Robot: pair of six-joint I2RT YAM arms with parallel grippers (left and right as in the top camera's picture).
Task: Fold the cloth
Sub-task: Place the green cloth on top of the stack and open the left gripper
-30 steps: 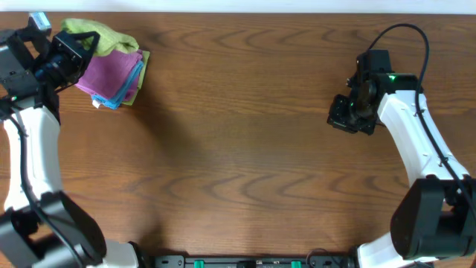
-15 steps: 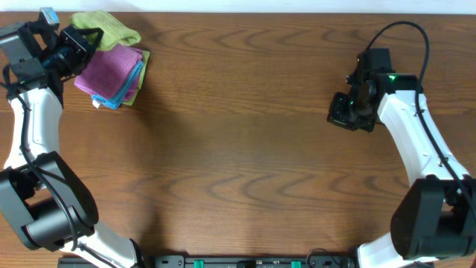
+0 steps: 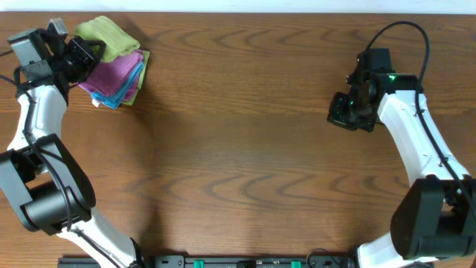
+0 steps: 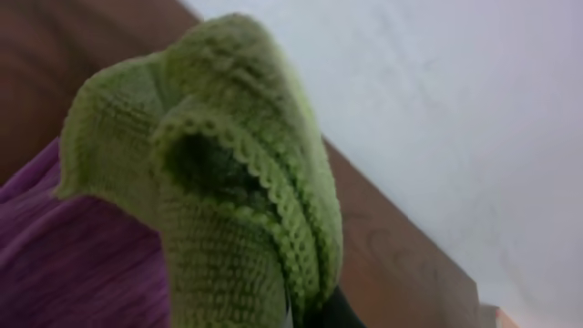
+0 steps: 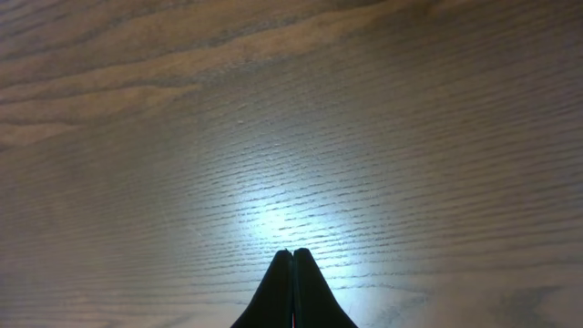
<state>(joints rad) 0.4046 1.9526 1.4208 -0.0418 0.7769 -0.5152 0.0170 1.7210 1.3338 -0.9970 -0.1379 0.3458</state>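
The lime-green cloth (image 3: 108,36) is bunched at the far left corner of the table, on top of a stack of other cloths. My left gripper (image 3: 83,52) is shut on its near edge. In the left wrist view the cloth (image 4: 219,191) fills the middle of the frame, pinched into thick folds, with a dark fingertip just showing at the bottom. Its white tag is hidden. My right gripper (image 3: 343,113) is shut and empty at the right side of the table. In the right wrist view its fingertips (image 5: 292,253) are pressed together above bare wood.
A purple cloth (image 3: 111,74) lies under the green one, on a blue cloth (image 3: 126,91) with a small white tag at its left corner. The purple cloth also shows in the left wrist view (image 4: 64,264). The table's far edge runs just behind the stack.
My left gripper has swung right and down with the green cloth, bunching it over the stack. The right arm has not moved.
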